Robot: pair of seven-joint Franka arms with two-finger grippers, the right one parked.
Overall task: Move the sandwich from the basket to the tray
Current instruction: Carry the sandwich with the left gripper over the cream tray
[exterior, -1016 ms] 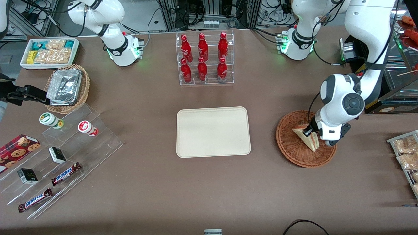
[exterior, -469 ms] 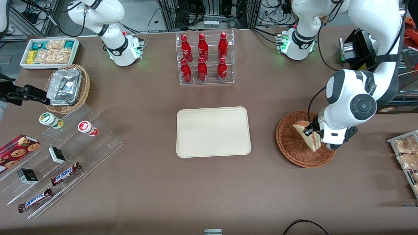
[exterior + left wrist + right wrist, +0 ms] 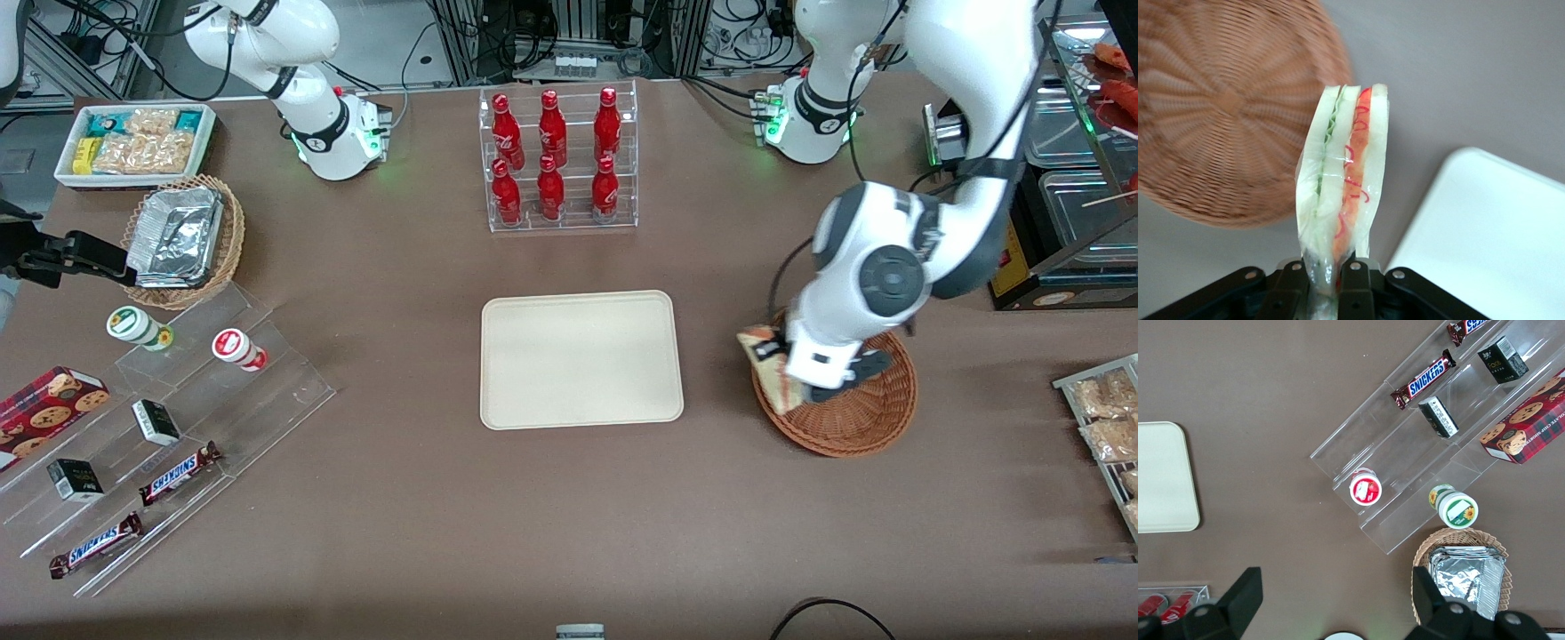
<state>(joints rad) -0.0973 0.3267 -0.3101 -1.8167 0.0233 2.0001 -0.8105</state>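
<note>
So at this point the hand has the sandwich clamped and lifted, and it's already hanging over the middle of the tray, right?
Not quite. The hand does have the sandwich clamped and lifted, but it hangs over the rim of the basket, on the side toward the tray, not over the tray's middle. The front view shows bare table between them; the left wrist view shows the sandwich pinched between the fingers.
</note>
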